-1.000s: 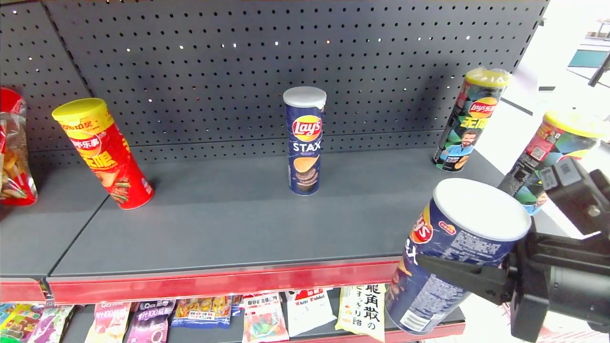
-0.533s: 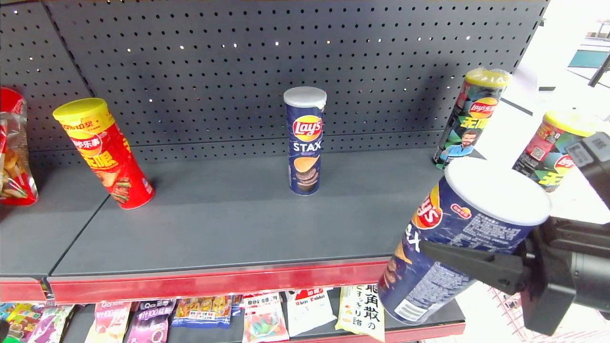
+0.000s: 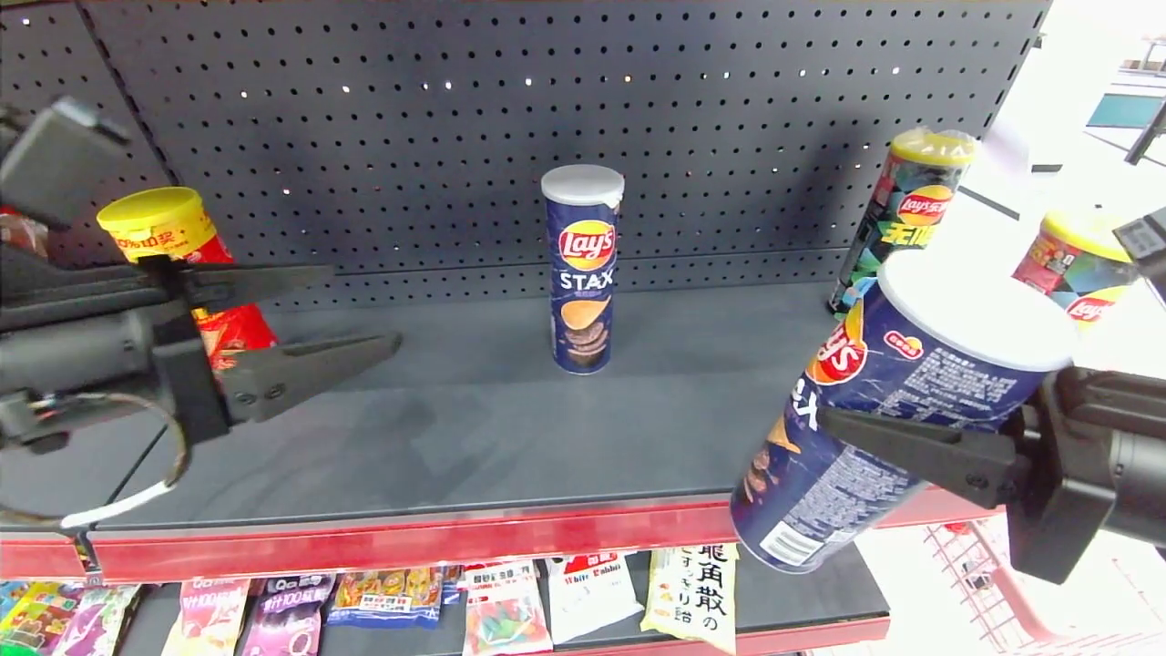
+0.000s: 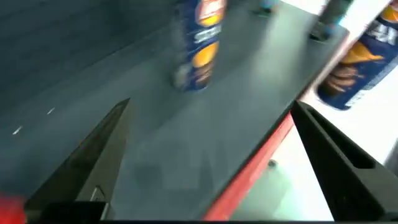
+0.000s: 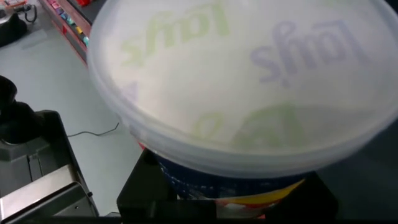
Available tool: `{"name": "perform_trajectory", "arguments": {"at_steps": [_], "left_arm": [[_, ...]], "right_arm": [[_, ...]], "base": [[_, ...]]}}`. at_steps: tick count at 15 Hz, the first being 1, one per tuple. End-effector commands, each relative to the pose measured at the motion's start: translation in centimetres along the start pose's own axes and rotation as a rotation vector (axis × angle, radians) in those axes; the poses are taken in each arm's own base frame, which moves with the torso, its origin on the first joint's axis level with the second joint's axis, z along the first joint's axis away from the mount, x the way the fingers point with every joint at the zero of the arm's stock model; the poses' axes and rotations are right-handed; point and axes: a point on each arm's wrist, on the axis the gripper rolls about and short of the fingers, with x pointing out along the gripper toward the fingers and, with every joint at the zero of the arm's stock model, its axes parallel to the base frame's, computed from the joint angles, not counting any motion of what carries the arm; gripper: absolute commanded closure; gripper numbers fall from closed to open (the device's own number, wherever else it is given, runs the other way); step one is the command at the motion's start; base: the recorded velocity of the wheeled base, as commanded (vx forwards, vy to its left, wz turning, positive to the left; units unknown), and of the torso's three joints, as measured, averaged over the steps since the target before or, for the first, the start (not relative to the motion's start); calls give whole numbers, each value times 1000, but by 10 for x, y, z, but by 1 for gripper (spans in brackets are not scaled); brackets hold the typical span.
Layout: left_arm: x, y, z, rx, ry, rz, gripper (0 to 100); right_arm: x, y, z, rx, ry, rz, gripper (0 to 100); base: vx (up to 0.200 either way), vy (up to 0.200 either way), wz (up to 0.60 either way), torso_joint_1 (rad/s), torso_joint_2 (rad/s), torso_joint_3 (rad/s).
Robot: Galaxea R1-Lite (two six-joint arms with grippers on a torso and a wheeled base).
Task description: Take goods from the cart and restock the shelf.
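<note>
The right gripper (image 3: 897, 415) clamps a blue chip can (image 3: 911, 364) mid-body. Its far finger is hidden, so the hold only seems firm. The can tilts, base just outside the shelf (image 3: 474, 428) lip at the right end — likely to clear the edge before standing near the matching can (image 3: 582, 273). The left gripper (image 3: 360, 308) swings in spread and empty past the red can (image 3: 173, 237) — apparently toward the matching can.

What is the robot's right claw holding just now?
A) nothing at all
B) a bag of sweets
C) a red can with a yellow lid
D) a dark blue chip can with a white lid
D: the right gripper is clamped on the dark blue chip can, which hangs tilted in front of the shelf's red edge.
</note>
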Motion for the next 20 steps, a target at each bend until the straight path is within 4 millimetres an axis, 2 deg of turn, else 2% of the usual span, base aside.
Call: {"name": "perform_trajectory", "arguments": {"at_steps": [1,5,8,13,16,20], "left_arm": [[80,29,-11,43,72,-140,0],[127,59,0,100,40,-131,0],[152,72,5,116,16,-130,0],[181,78,1,120,-7,-233,0],[200,81,7,142,-40,-250,0],[215,72,4,138,-40,-288,0]], "right_arm": [[0,-1,2,-1,-6,-4,100],[0,-1,4,-3,-11,-6,100],[0,-1,3,-3,-10,-6,100],[-1,-2,1,0,-4,-11,100],[-1,-3,0,2,-1,-16,100],[0,-3,0,3,4,-17,100]], "base": [[0,0,0,0,0,0],[0,0,0,0,0,0],[0,0,0,0,0,0],[0,0,0,0,0,0],[0,0,0,0,0,0],[0,0,0,0,0,0]]}}
